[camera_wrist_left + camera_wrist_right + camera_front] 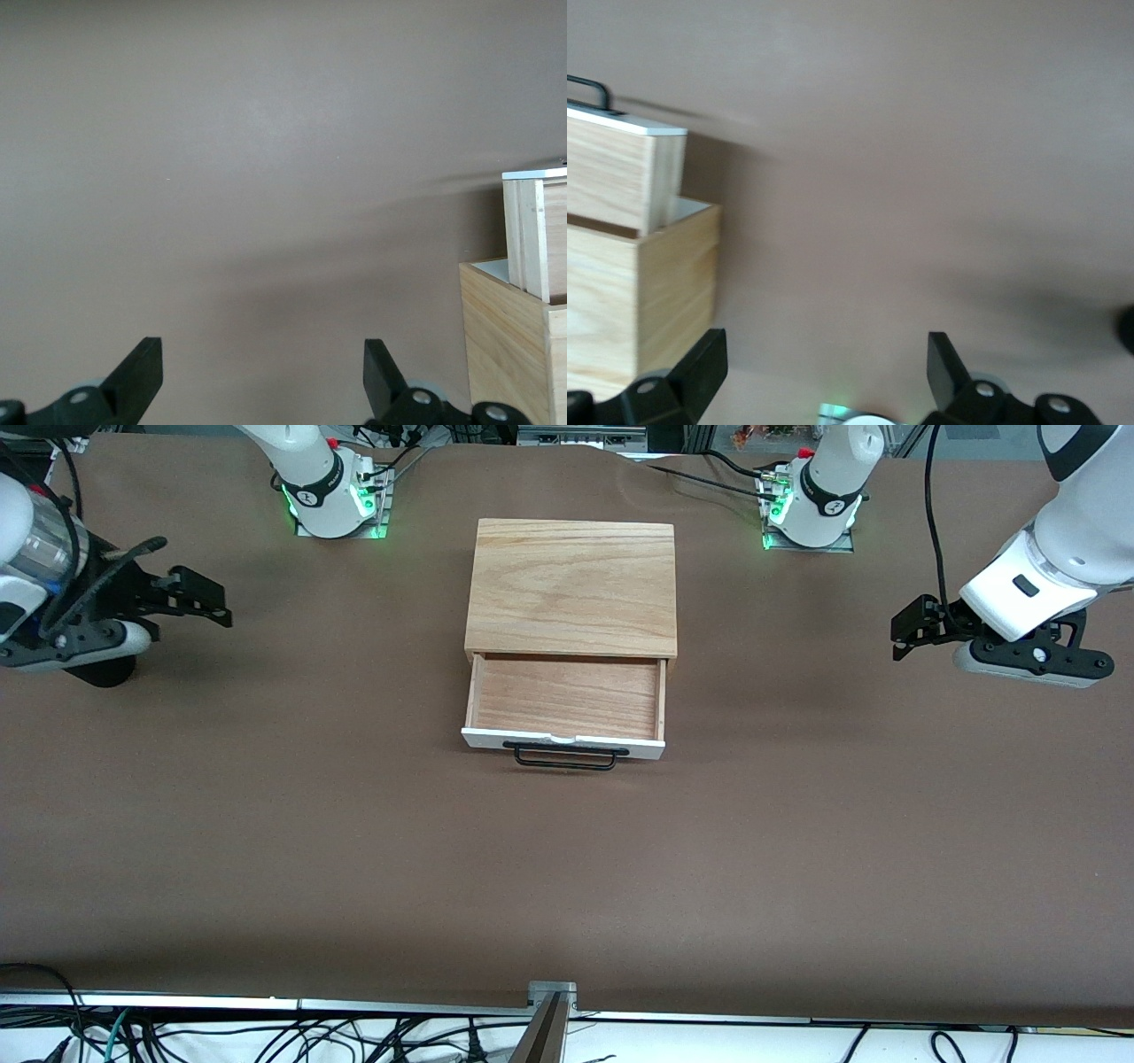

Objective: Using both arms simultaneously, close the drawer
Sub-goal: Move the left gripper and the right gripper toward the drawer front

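The light-wood box [573, 589] stands in the middle of the table. Its drawer [567, 698] is pulled out toward the front camera, empty, with a white front panel [561, 742] and a black wire handle [565, 756]. My left gripper [905, 631] is open and empty, up over the table toward the left arm's end, well apart from the box. My right gripper [208, 602] is open and empty over the right arm's end. The box and the drawer's side show in the left wrist view [514, 310] and in the right wrist view [629, 274].
The brown table cover [354, 850] stretches wide around the box. The arm bases [332, 491] [811, 509] stand at the table's edge farthest from the front camera. Cables and a metal bracket [551, 1001] lie along the nearest edge.
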`<state>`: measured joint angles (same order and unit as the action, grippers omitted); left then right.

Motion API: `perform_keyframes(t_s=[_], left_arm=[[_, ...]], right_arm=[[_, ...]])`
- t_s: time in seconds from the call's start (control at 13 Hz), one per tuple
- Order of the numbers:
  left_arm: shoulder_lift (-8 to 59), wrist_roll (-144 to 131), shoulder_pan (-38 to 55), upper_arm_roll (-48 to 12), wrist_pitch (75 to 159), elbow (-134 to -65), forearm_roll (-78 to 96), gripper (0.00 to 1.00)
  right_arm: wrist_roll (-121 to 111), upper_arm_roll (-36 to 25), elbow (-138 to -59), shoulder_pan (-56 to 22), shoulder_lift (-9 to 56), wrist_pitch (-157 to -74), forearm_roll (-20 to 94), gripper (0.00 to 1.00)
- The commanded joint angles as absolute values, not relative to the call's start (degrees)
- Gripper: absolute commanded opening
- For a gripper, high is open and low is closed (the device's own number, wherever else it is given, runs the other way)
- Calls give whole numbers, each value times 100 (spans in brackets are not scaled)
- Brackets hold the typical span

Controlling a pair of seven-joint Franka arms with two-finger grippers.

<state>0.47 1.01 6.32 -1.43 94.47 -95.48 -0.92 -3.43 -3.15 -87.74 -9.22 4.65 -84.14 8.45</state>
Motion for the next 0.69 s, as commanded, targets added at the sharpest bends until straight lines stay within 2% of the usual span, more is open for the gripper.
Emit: perform_keyframes(t_s=[0.0, 0.23, 0.38, 0.62], left_arm=[[228, 123, 729, -158, 9404, -9475, 79, 100], [631, 88, 791, -219, 9430, -9466, 657, 100], [1218, 88, 852, -359, 9614, -9414, 1245, 100], [2133, 79, 1194, -457, 10745, -9097, 1834, 100]], right_arm=[[-282, -316, -8693, -1071, 991, -8656, 1465, 100], [-264, -316, -8666, -1729, 1615, -9349, 1870, 100], [-185, -308, -8500, -2020, 2115, -9946, 2309, 100], [-71, -316, -8149, -2390, 2872, -10641, 3179, 100]])
